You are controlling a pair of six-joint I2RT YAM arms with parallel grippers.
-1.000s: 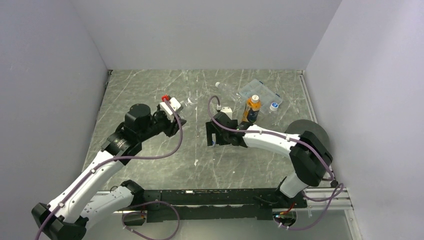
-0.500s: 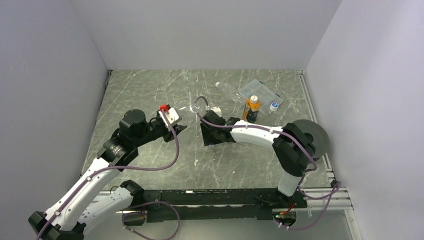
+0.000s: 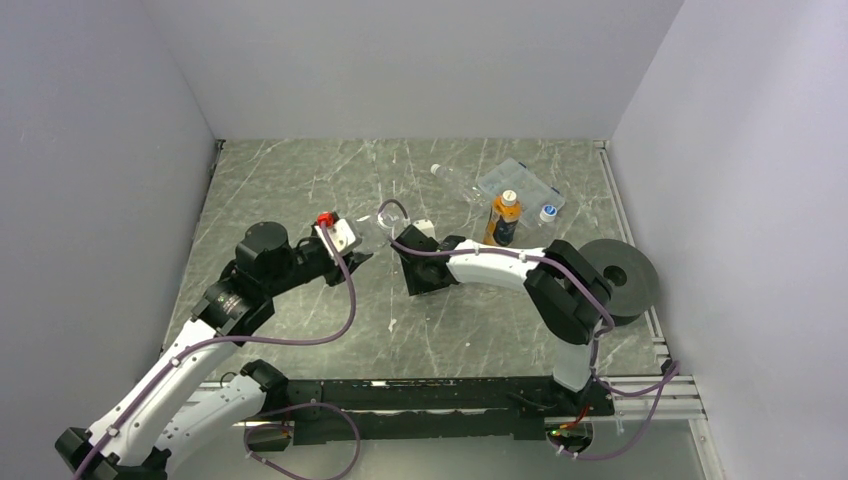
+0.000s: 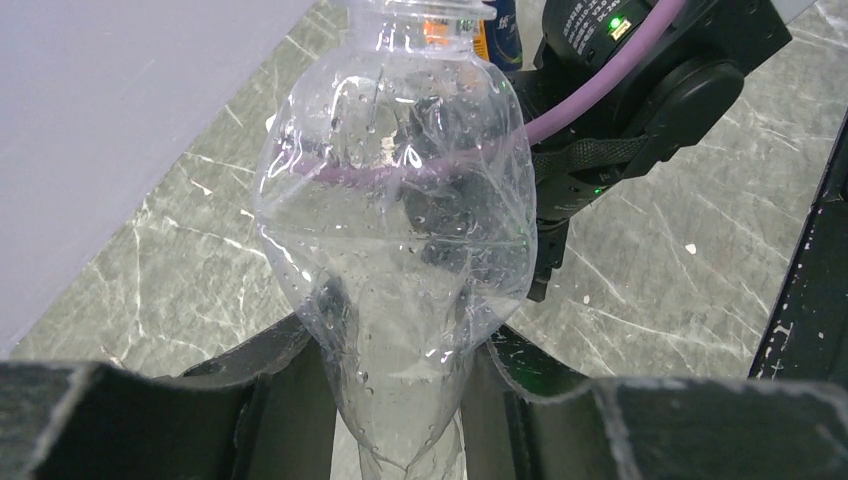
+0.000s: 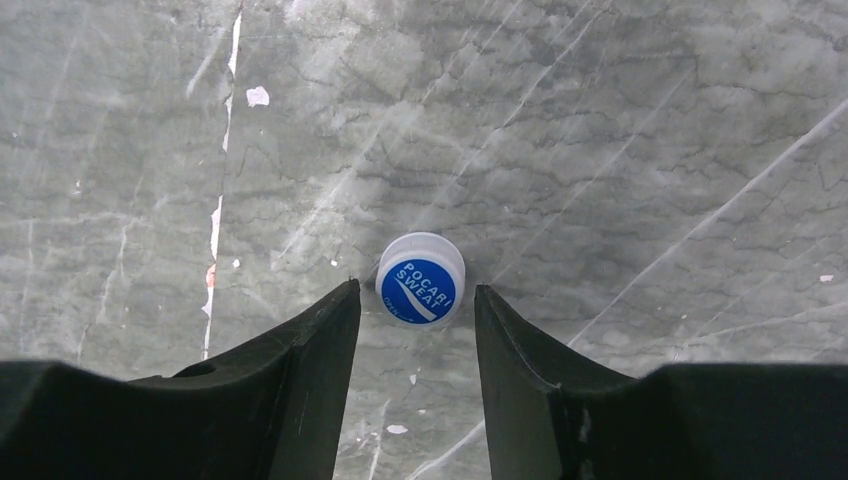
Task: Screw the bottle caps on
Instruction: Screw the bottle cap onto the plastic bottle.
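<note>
Grey marbled desk (image 3: pixel 300 180), both arms reaching to its middle. Left arm (image 3: pixel 200 330) comes in from the near left. Right arm (image 3: pixel 520 270) is bent back across from the right, its wrist pointing down at the desk.

Black disc (image 3: pixel 615 280) lies flat at the right edge, near the right arm's elbow. Clear box (image 3: pixel 520 183) sits far right of centre.

My left end effector (image 4: pixel 400 370) is clamped on the clear bottle (image 4: pixel 400 200), with the fingers (image 4: pixel 290 370) pressing its narrow lower end from both sides. The bottle is crumpled and has droplets inside. It is held off the desk, neck pointing away from the wrist toward the right arm's wrist. From above it shows faintly, just left of that wrist (image 3: pixel 375 225).

A second bottle (image 3: pixel 455 180) lies on its side just left of the box. The orange bottle (image 3: pixel 505 222) stands upright just in front of the box, a white cap on its top. A small cap (image 3: pixel 548 212) sits at the box's near right corner.

My right end effector (image 5: pixel 418 300) hangs low over the desk with the jaws apart. The blue cap (image 5: pixel 420 280) is flat on the desk between the tips, printed top facing up. I see a thin gap on the left and a thinner one on the right, so there is no grip on it.
</note>
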